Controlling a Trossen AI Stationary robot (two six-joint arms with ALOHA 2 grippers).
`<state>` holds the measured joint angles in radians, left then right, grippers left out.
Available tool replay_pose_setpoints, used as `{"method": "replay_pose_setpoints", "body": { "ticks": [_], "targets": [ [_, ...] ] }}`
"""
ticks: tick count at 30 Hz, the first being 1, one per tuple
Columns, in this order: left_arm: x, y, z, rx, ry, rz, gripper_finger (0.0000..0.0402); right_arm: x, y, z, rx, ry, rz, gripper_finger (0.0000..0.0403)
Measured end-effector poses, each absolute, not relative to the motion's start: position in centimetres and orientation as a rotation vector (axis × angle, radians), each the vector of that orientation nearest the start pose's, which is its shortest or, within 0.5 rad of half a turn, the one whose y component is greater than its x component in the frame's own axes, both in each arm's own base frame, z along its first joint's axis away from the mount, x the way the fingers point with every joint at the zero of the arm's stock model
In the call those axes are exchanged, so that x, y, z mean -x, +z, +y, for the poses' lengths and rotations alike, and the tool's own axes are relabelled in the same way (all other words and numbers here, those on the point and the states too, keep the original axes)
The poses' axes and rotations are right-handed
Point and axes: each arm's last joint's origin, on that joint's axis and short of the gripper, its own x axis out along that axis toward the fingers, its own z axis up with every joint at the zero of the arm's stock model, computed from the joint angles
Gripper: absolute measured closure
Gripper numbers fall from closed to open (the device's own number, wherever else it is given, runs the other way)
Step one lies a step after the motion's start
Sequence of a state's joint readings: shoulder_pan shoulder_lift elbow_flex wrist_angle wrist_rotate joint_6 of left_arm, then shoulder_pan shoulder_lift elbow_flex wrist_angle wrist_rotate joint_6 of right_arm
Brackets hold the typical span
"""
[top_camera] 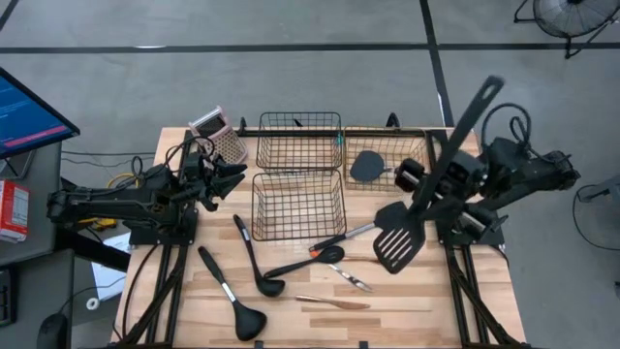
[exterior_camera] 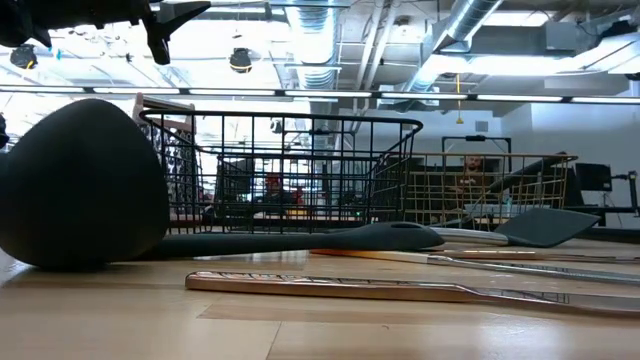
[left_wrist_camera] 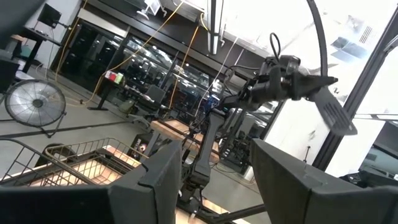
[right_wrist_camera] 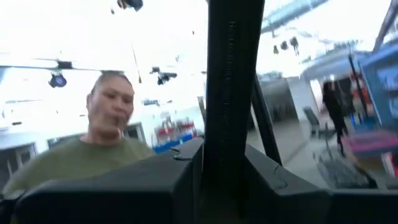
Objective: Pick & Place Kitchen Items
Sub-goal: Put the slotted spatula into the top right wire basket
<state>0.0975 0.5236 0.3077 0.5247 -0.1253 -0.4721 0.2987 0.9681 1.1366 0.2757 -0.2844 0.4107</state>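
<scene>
My right gripper (top_camera: 427, 184) is shut on a black slotted turner (top_camera: 398, 248), held high over the table's right side. It also shows in the left wrist view (left_wrist_camera: 332, 114). My left gripper (top_camera: 229, 174) is open and empty, raised at the table's left beside the pink-topped grater (top_camera: 217, 134). On the table lie two black ladles (top_camera: 238, 308) (top_camera: 258, 260), a black spoon (top_camera: 306, 262), a metal-handled spatula (top_camera: 360, 231) and two thin copper pieces (top_camera: 335, 302) (top_camera: 352, 279). A black spatula (top_camera: 366, 167) lies in the gold basket (top_camera: 412, 145). My right gripper pinches the turner's handle (right_wrist_camera: 229, 93) between its two fingers, nearer the head than the free end. The fingers come from the table's right side and lie across the handle. The turner is lifted clear and tilted, with its head (top_camera: 398, 248) toward the near edge and its free end (top_camera: 492, 85) toward the far right.
Two black wire baskets (top_camera: 298, 141) (top_camera: 298, 204) stand at the table's middle and far side, with the gold basket to their right. A person (right_wrist_camera: 106, 143) shows in the room beyond. A monitor (top_camera: 29, 111) stands off the table's left. Bare wood (top_camera: 426, 310) lies at the near right.
</scene>
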Motion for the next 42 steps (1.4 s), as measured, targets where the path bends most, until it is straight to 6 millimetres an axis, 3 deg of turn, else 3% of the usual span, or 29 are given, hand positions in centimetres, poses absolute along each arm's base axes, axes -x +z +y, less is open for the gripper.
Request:
{"method": "replay_pose_setpoints", "body": {
  "ticks": [7, 17, 21, 25, 32, 34, 42],
  "targets": [
    [-13.5, 27.1, 1.7, 0.471, 0.144, -0.355, 0.0226, -17.0, 47.7, 6.0, -0.3, 0.635, -0.543, 0.0336],
    [-13.5, 27.1, 1.7, 0.471, 0.144, -0.355, 0.0226, -13.6, 51.0, 4.2, 0.011, 0.116, -1.224, 0.0336],
    [-13.4, 27.1, 1.7, 0.472, 0.144, -0.356, 0.0226, -12.2, 51.3, 3.7, 0.035, 0.005, -1.454, 0.0336],
    [-13.4, 27.1, 1.7, 0.474, 0.144, -0.356, 0.0226, -10.9, 51.4, 3.3, 0.014, -0.029, -1.568, 0.0336],
    [-13.5, 27.1, 1.7, 0.474, 0.144, -0.356, 0.0226, -9.8, 51.5, 3.0, 0.026, -0.088, -1.653, 0.0336],
    [-13.4, 27.1, 1.7, 0.474, 0.144, -0.356, 0.0226, -9.9, 51.5, 2.8, 0.05, -0.19, -1.627, 0.0336],
    [-13.5, 27.1, 1.7, 0.475, 0.144, -0.356, 0.0226, -12.4, 52.6, 0.8, -0.054, -0.746, -1.095, 0.0335]
  ]
}}
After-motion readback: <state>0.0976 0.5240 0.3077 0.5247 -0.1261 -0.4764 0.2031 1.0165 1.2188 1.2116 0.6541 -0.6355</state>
